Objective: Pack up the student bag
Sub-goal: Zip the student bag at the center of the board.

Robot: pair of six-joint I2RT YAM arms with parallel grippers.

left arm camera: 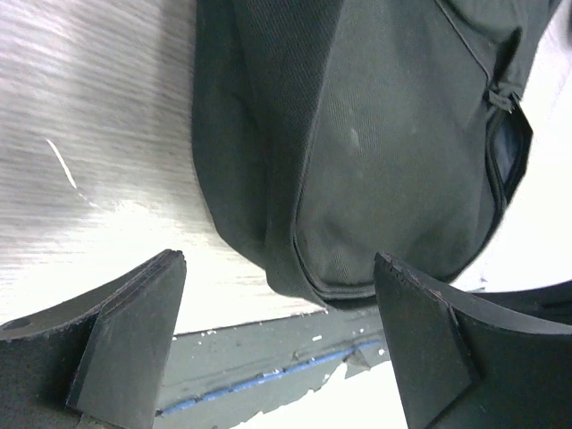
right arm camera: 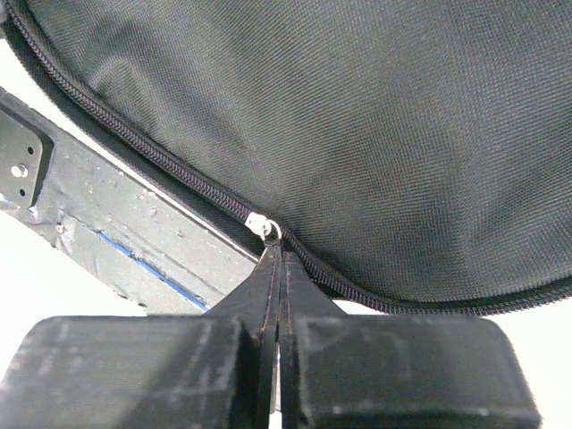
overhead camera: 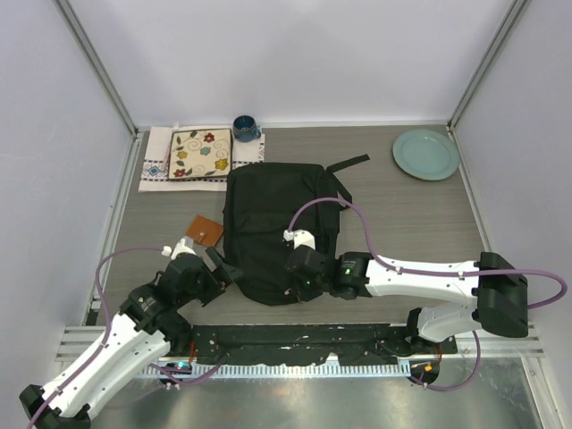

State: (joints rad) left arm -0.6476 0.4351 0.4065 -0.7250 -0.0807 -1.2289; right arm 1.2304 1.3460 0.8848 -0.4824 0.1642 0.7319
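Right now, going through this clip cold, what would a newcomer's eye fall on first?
The big black student bag lying mid-table dominates. At its near edge the right end effector is pinched shut on the silver zip pull, while the left end effector hangs open beside the bag's near-left corner. A floral tile far left and a pale green plate far right add colour.

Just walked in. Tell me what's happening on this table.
The right gripper is shut on the zip pull at the near edge of the student bag, which lies flat mid-table. The left gripper hangs open beside the bag's near-left corner, holding nothing. A flat brown item, a mug, a floral tray and a green plate sit outside the bag.
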